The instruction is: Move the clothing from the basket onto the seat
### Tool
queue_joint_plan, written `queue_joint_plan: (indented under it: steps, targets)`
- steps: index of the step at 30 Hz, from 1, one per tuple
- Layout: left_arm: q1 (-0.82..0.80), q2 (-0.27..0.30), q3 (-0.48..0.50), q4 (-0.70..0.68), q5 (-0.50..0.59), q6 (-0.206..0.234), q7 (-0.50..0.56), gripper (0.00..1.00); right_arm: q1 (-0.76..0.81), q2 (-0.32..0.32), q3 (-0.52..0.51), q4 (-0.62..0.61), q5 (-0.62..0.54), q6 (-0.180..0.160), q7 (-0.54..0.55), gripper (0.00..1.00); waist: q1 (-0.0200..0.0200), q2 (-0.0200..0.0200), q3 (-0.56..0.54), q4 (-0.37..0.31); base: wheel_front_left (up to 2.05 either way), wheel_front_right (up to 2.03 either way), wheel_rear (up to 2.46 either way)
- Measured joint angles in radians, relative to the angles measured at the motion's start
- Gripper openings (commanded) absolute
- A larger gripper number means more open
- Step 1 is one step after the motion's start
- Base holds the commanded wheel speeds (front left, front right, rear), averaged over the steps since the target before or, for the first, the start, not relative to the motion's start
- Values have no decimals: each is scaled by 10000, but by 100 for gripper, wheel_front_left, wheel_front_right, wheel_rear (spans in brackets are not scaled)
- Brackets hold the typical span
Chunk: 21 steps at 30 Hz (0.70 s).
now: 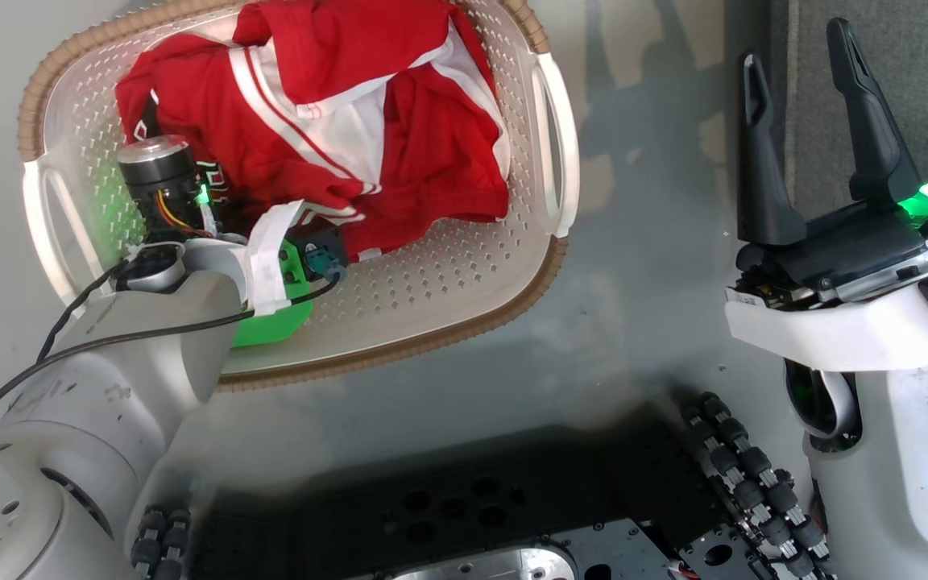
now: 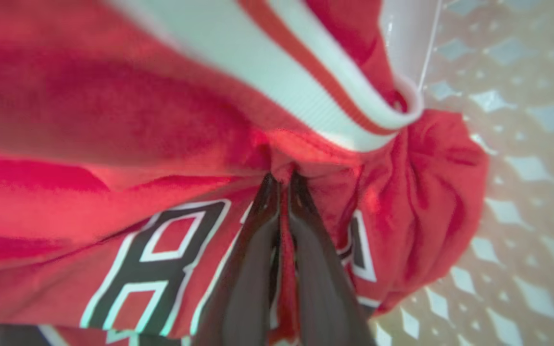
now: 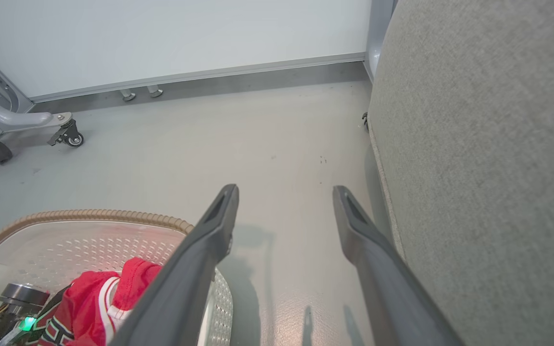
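Bright even light, soft shadows, clothing (image 2: 89,110) blurred up close

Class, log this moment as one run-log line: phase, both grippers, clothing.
phase: grasp | left gripper: shut on clothing | right gripper: open, empty, beside seat | clothing: in basket

Pale grey glossy floor (image 3: 277,139) marked by faint scuffs and soft shadows, white wall (image 3: 185,38) edged below by a metal skirting strip (image 3: 258,81), grey wheeled frame (image 3: 22,117) parked against the wall, two small metal feet (image 3: 140,92) seen beside the skirting.
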Motion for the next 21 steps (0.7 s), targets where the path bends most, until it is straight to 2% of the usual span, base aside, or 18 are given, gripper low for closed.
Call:
queue_joint_plan:
  steps: [3, 12, 16, 21]
  targets:
    - [-52, 13, 0, -8, -6, 0, 119, 0, -1, -2, -6, 19, 4, 0, -2, 100, 0, 0, 0, -14, 0, 0, 0]
    - [-399, 173, -10, 36, -100, -27, -604, 0, -315, -2, 31, 127, 316, 0, -2, 100, 0, 0, -112, -127, 0, 0, 0]
    - [-397, 107, -8, 38, -109, -27, -1145, 0, -368, 0, 69, 242, 380, 0, -2, 100, 0, 0, -428, -130, 0, 0, 0]
    - [-338, 35, 86, 40, -654, -27, -1985, 0, -365, 0, 90, 374, 466, 0, 0, 100, 0, 0, -969, -106, 0, 0, 0]
